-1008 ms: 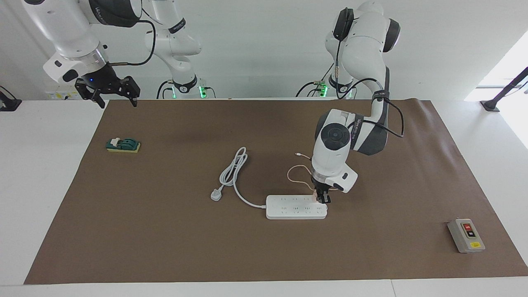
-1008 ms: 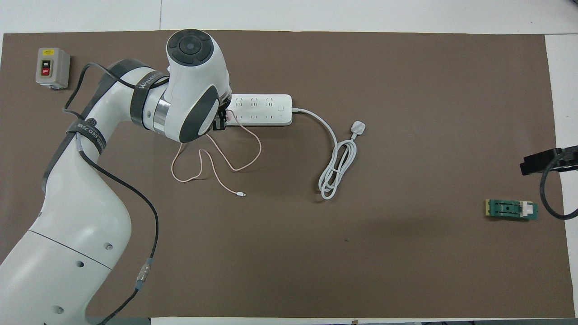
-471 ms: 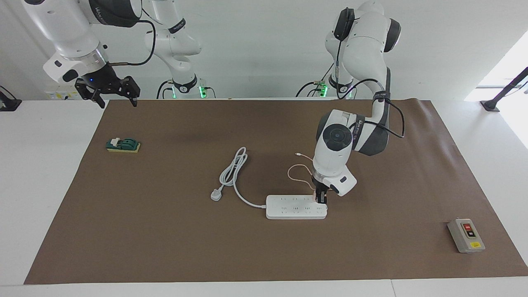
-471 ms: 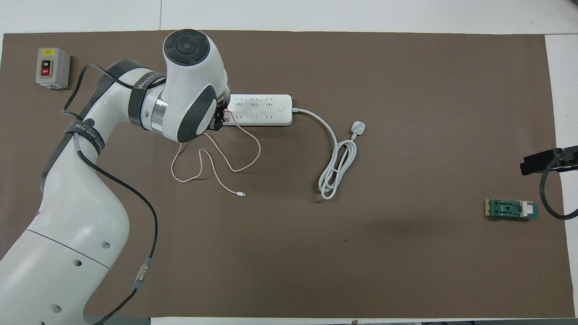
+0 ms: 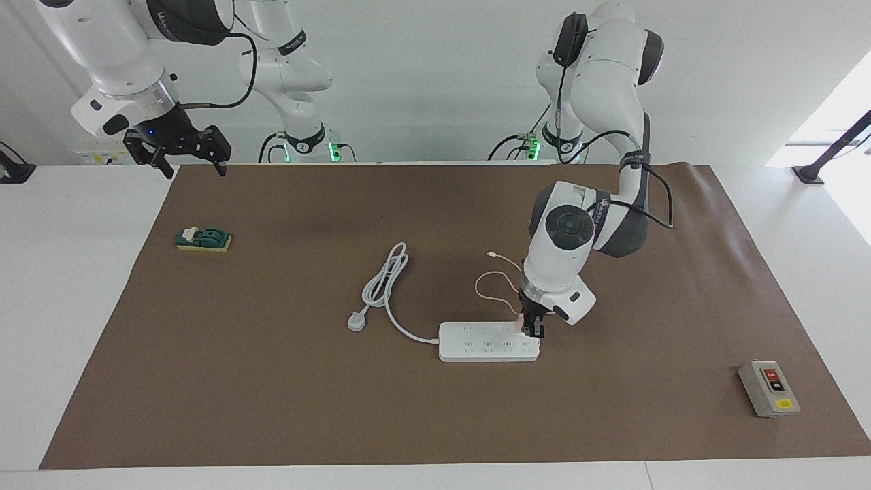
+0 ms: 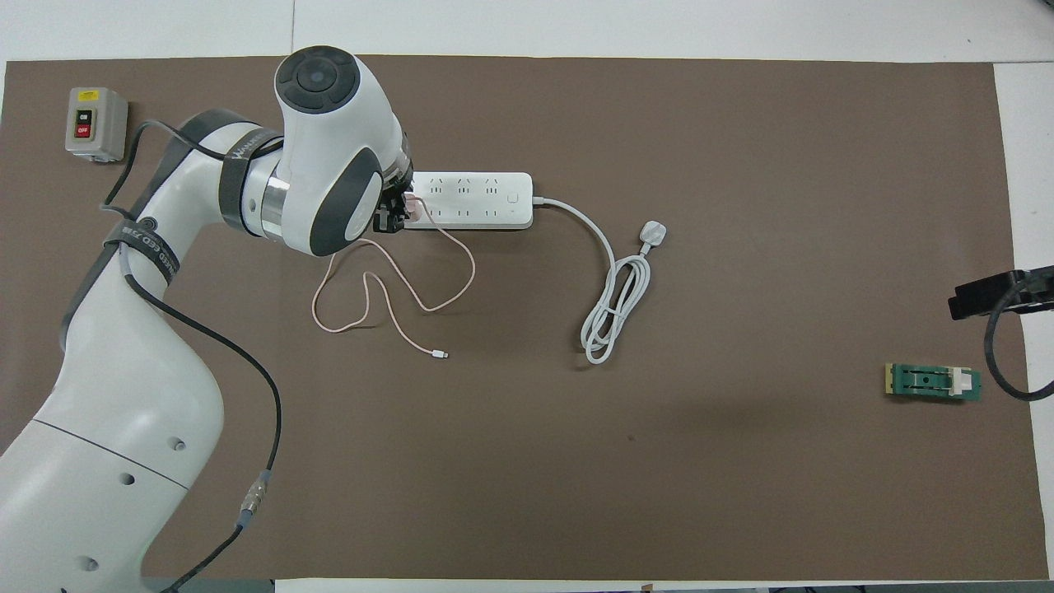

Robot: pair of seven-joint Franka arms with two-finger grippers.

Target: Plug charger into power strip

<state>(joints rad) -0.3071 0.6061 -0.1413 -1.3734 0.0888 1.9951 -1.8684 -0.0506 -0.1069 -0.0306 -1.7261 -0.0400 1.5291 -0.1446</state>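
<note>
The left gripper [image 5: 531, 331] sits at the charger [image 6: 414, 211] on the end of the power strip [image 5: 486, 342]; its grip I cannot tell. The right gripper [image 5: 184, 158], spread wide, waits above the brown mat [image 5: 272, 395] edge, white wall above.

Power strip [image 5: 487, 341] lay mid-desk, charger [image 5: 521, 331] on its end toward the left arm; button box [image 5: 769, 388] farther along that end; switch block [image 5: 203, 239] toward the right arm's end.
</note>
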